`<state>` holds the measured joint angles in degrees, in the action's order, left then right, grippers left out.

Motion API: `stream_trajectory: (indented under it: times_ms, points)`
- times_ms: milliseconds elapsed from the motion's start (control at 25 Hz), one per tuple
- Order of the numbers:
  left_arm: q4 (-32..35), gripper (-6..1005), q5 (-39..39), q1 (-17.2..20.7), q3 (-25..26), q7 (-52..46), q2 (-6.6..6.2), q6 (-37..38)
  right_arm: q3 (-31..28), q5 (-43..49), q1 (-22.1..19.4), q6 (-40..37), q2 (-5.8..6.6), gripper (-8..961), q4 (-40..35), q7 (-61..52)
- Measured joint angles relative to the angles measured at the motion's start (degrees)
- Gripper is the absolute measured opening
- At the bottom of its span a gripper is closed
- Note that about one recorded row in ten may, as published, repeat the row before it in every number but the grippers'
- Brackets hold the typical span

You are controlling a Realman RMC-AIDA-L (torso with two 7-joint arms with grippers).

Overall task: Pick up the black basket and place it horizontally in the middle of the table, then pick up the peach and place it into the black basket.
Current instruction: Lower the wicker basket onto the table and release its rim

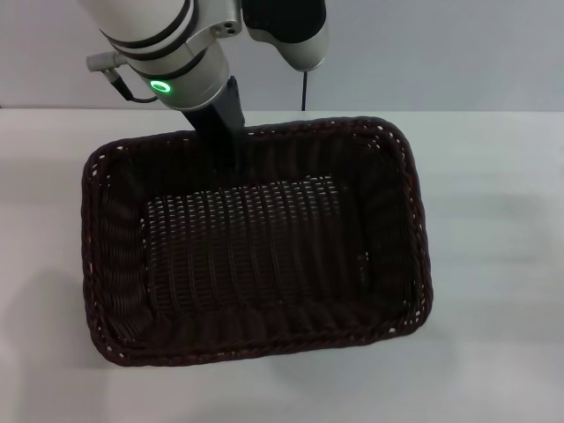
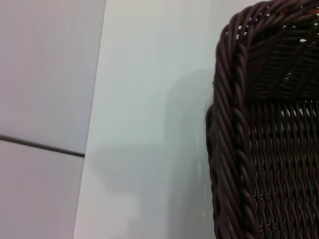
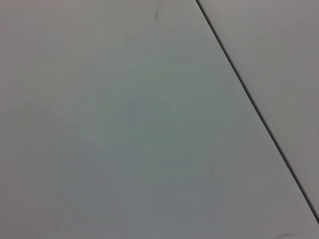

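Note:
The black basket [image 1: 264, 256] fills the middle of the head view, long side across, over the white table [image 1: 493, 194]. It is empty inside. My left gripper [image 1: 226, 157] reaches down from the top of the view onto the basket's far rim, with one dark finger [image 1: 222, 132] running down inside the far wall. It looks shut on that rim. The left wrist view shows a braided corner of the basket [image 2: 234, 124] with a shadow offset on the table [image 2: 149, 124]. The peach is out of view. My right gripper is not in view.
The right wrist view shows only a plain pale surface [image 3: 124, 124] crossed by a dark seam [image 3: 249, 99]. A grey wall [image 1: 441, 53] stands behind the table's far edge. Bare tabletop lies to the left and right of the basket.

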<state>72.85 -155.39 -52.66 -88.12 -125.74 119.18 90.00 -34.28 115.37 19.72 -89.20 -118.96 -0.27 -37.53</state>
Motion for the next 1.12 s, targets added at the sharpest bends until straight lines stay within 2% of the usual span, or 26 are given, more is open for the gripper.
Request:
stream_trajectory:
  times_ms: [400,760,1120]
  points:
    - [-0.3,147,-3.7,1.3,-2.9,3.2,0.00,-0.5,0.0,0.0,0.0,0.1,-0.04,700,-0.1,0.0]
    - [0.2,155,-3.7,2.5,-2.5,10.7,-0.25,-3.2,0.0,0.2,0.3,0.7,0.05,700,-0.2,0.0]
    - [-0.3,164,-4.7,2.8,-3.0,13.9,-0.24,-5.6,0.1,0.3,0.3,1.7,0.05,700,-0.2,0.0]
